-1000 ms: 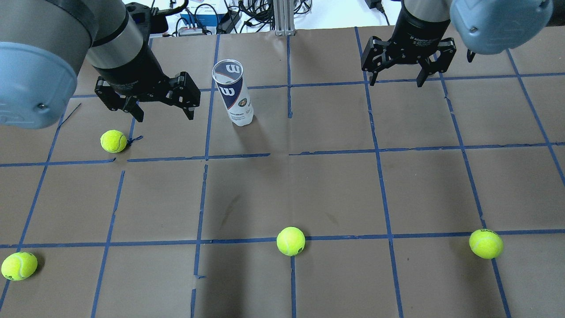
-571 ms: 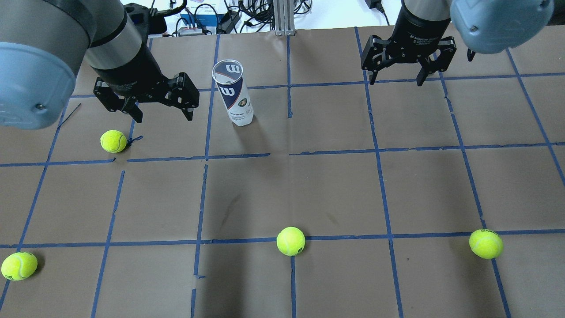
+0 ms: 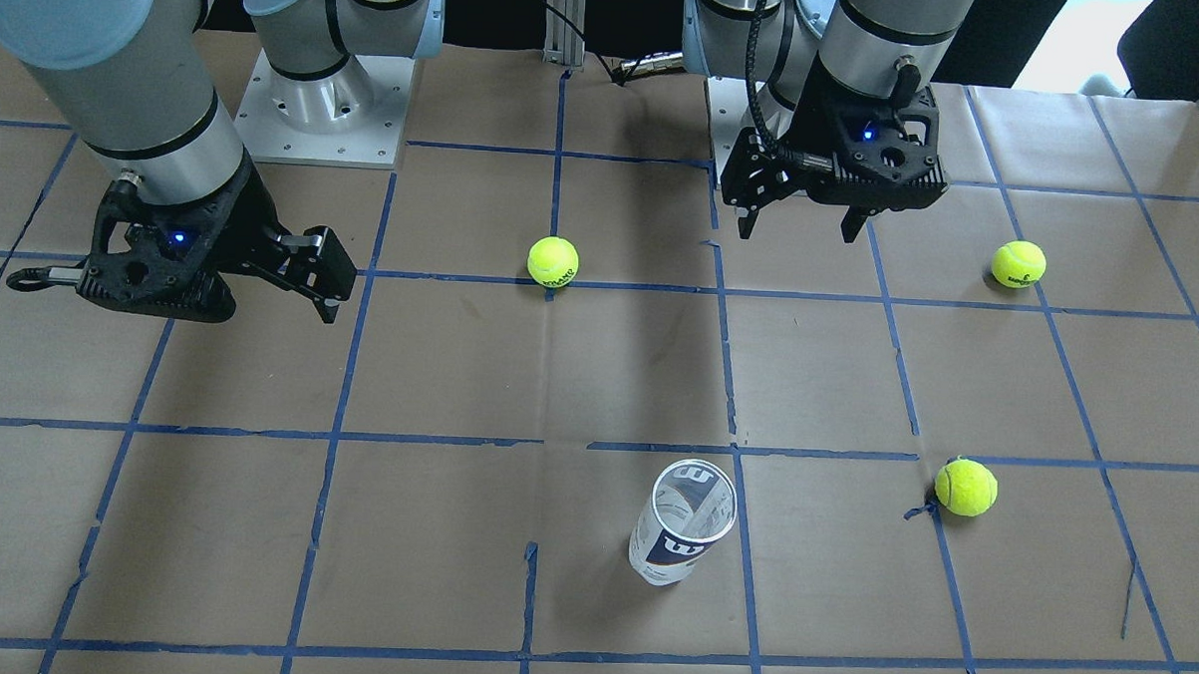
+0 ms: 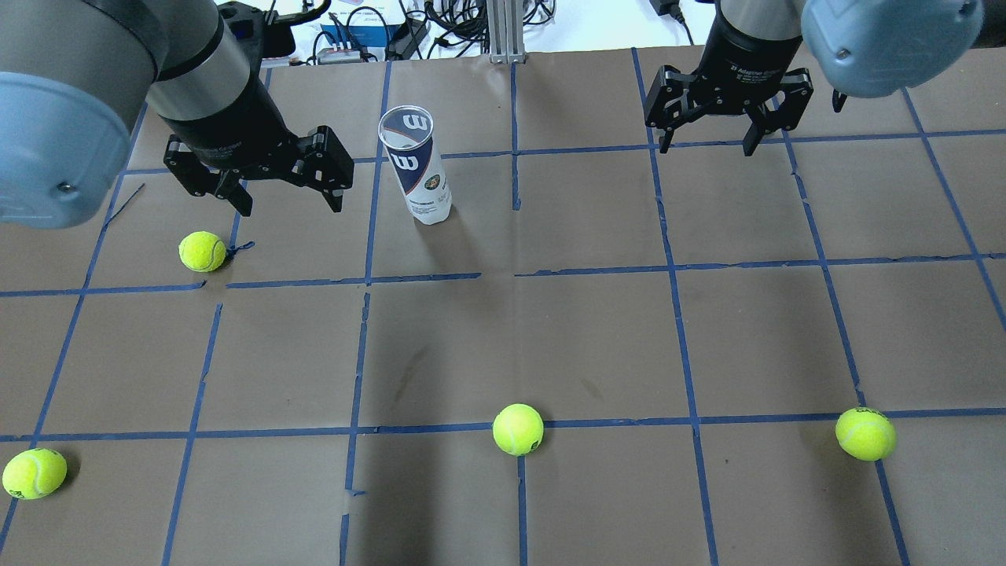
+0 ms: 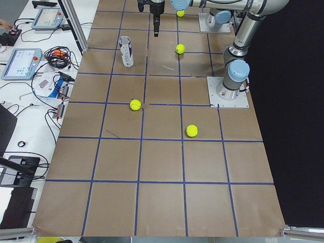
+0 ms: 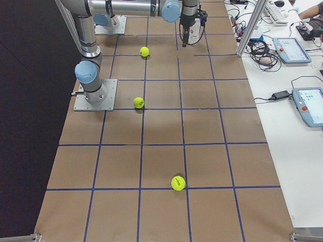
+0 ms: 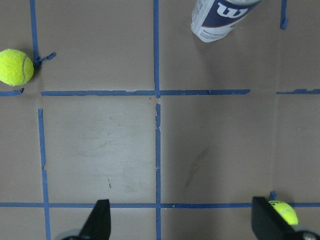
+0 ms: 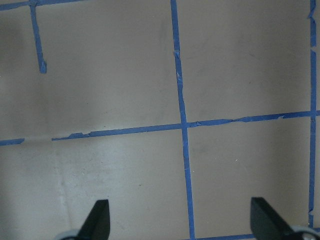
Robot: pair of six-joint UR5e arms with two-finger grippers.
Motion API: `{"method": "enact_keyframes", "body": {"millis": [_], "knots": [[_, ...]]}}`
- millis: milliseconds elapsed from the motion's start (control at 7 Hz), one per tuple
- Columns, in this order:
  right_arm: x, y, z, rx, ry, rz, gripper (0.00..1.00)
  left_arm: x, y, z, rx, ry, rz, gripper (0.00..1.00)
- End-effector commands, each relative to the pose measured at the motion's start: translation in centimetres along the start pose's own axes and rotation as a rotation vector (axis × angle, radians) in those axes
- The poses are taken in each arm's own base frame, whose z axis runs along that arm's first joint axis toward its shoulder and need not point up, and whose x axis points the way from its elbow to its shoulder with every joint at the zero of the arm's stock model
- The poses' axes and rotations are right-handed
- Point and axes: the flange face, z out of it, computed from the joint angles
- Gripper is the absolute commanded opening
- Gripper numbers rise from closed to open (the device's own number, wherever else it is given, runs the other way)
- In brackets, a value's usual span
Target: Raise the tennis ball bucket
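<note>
Overhead: the tennis ball bucket [image 4: 415, 165] stands upright near my left gripper [image 4: 292, 206], which is spread and empty. My right gripper [image 4: 707, 148] is likewise spread, well apart.
Front: the bucket appears empty, so probably light, thin-walled and slick. I would clamp gently at mid-label.

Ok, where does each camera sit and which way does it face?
Overhead: behind the robot, looking forward and down; left pincer, right pincer.
Front-facing: across the table, facing the robot; both pincers.
Exterior left: table's end, left arm's base near.
Exterior right: opposite end, right arm's base near.
Left wrist: downward, own fingertips, tennis ball bucket.
Right wrist: downward, own fingertips, paper.
Shared: overhead and front-facing show the upright bucket.
</note>
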Motion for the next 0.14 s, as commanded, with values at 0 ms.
{"method": "enact_keyframes", "body": {"millis": [0], "knots": [[-0.14, -0.03, -0.5, 0.01, -0.002, -0.002, 1.0, -0.02, -0.04, -0.08, 0.003, 0.001, -0.001, 1.0]]}}
